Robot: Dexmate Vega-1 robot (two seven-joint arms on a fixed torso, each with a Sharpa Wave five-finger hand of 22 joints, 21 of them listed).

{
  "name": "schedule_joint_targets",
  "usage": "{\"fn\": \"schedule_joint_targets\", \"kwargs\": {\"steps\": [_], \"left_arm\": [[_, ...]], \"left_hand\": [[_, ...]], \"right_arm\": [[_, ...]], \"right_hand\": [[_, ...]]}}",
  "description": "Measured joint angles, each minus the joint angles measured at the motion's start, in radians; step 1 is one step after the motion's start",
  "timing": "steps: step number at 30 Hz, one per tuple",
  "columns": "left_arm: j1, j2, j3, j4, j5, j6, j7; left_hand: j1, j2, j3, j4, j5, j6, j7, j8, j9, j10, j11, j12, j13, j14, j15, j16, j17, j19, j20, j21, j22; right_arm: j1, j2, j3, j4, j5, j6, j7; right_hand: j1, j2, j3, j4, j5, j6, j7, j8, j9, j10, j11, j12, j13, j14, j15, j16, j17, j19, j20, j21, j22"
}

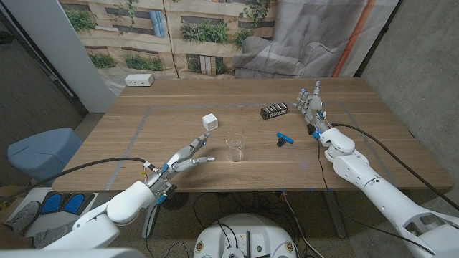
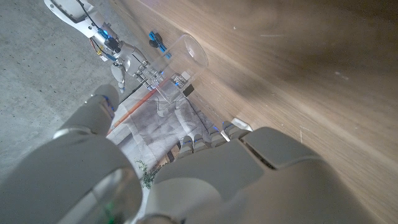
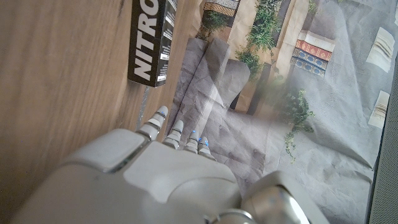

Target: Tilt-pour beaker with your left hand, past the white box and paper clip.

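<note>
Beaker (image 1: 235, 147) upright mid-table, clear glass, nothing touching it. Left hand (image 1: 184, 158) just beside it on the robot's left, fingers spread and reaching toward it, holding nothing (small gap visible). White box (image 1: 209, 121) behind the beaker, blue clip (image 1: 285, 138) off to its right. Right hand (image 1: 313, 107) raised near a black box (image 1: 273, 111), fingers straight and apart, holding nothing. Table (image 1: 143, 154) wooden.
</note>
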Motion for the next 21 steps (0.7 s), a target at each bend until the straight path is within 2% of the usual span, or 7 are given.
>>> {"fn": "schedule_joint_targets", "kwargs": {"steps": [13, 21], "left_arm": [[0.013, -0.053, 0.038, -0.034, 0.034, 0.035, 0.057], [-0.005, -0.094, 0.065, -0.032, 0.054, 0.049, 0.097]], "left_hand": [[0.008, -0.008, -0.006, 0.0, 0.0, 0.009, 0.001, 0.008, 0.0, 0.022, -0.002, 0.011, 0.0, 0.009, -0.009, 0.004, 0.0, 0.0, 0.0, 0.004, 0.0], [0.013, -0.013, -0.006, 0.0, 0.0, 0.024, 0.001, 0.016, 0.0, 0.037, -0.007, 0.012, 0.0, 0.027, -0.016, 0.008, 0.0, 0.007, 0.002, 0.012, 0.0]], "right_arm": [[0.0, 0.0, 0.0, 0.0, 0.0, 0.0, 0.001], [0.001, 0.001, 0.0, 0.0, 0.0, 0.0, 0.001]], "right_hand": [[0.0, 0.0, 0.0, 0.0, 0.0, 0.0, 0.0, 0.0, 0.0, 0.0, 0.0, 0.0, 0.0, 0.0, 0.0, 0.0, 0.0, 0.0, 0.0, 0.0, 0.0], [0.0, 0.0, 0.0, 0.0, 0.0, 0.0, 0.0, 0.0, 0.0, 0.0, 0.0, 0.0, 0.0, 0.0, 0.0, 0.0, 0.0, 0.0, 0.0, 0.0, 0.0]]}}
